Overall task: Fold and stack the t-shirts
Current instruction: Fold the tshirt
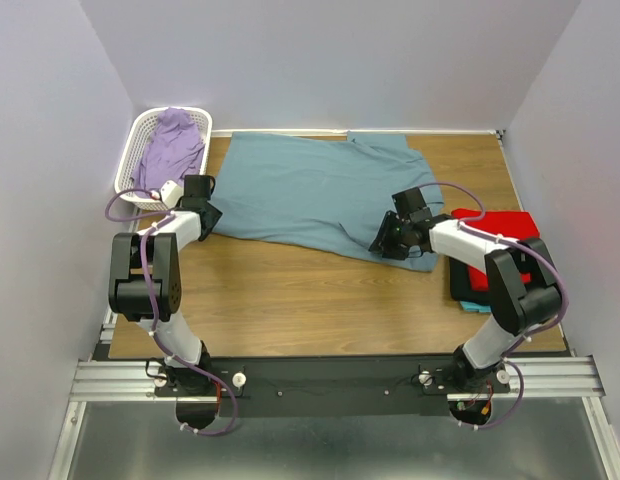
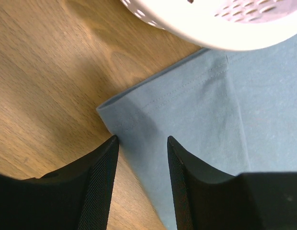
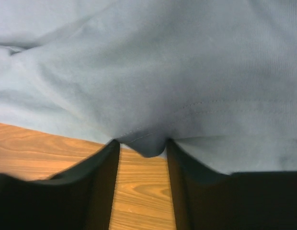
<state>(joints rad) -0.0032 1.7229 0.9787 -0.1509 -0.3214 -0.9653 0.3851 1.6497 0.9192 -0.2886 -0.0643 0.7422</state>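
Note:
The blue-grey t-shirt (image 1: 310,195) lies spread across the back of the table. My left gripper (image 1: 203,212) is at its near left corner. In the left wrist view that gripper (image 2: 141,139) is open, its fingers astride the shirt's hemmed corner (image 2: 124,120). My right gripper (image 1: 385,240) is at the shirt's near right edge. Its jaws (image 3: 141,143) stand apart, with a small tuck of the blue-grey hem (image 3: 143,146) between the tips. A folded red t-shirt (image 1: 495,225) lies on a black one (image 1: 475,303) at the right, partly behind my right arm.
A white lattice basket (image 1: 135,150) holding purple cloth (image 1: 175,140) stands at the back left, its wall (image 2: 211,24) close above my left gripper. Bare wooden tabletop (image 1: 290,295) lies in front of the shirt. Walls close in the table on three sides.

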